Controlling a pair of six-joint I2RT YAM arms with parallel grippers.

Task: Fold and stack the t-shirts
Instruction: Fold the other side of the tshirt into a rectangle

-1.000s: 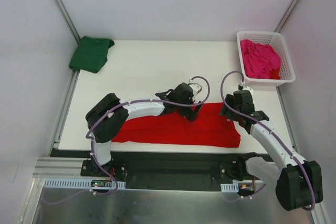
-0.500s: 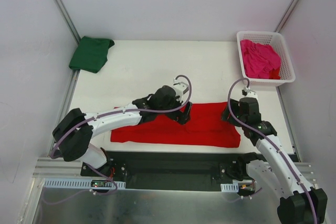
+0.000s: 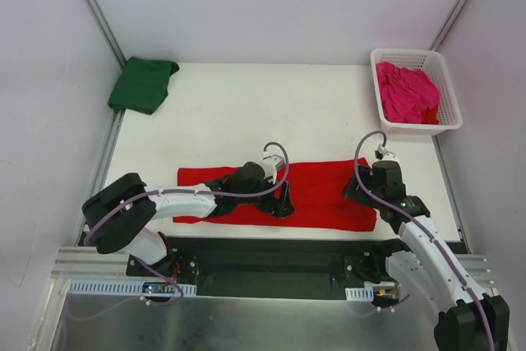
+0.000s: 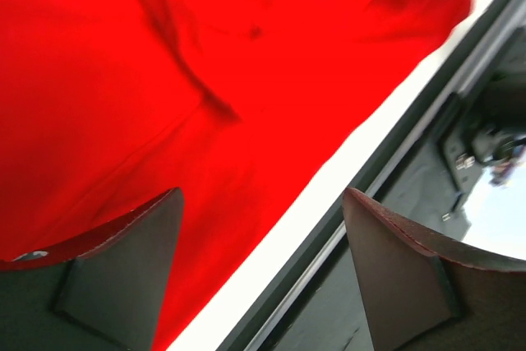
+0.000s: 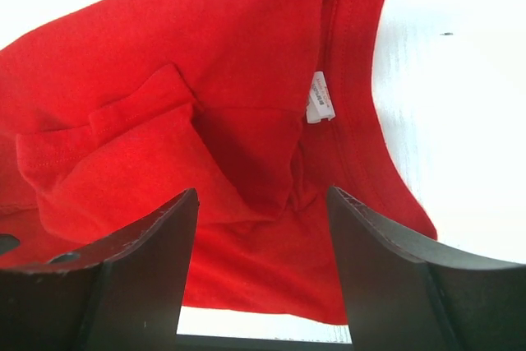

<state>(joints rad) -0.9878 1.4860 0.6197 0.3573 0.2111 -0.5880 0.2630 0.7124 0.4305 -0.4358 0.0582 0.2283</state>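
The red shirt [image 3: 329,187] lies as a long band along the table's [image 3: 230,113] 6 o'clock edge. To fold it cleanly, I would pinch every layer at the near hem and the collar end. The left arm stretches low to mid-band and the right bends over the 3 o'clock end. The left gripper [image 3: 283,203] and right gripper [image 3: 355,195] both gape, holding nothing.

Under left gripper [image 3: 283,203] fingers, middle of red shirt [image 3: 320,191]. Under right gripper [image 3: 355,194], its end. Far beyond both: green shirt [image 3: 141,84], pink shirt [image 3: 407,92].
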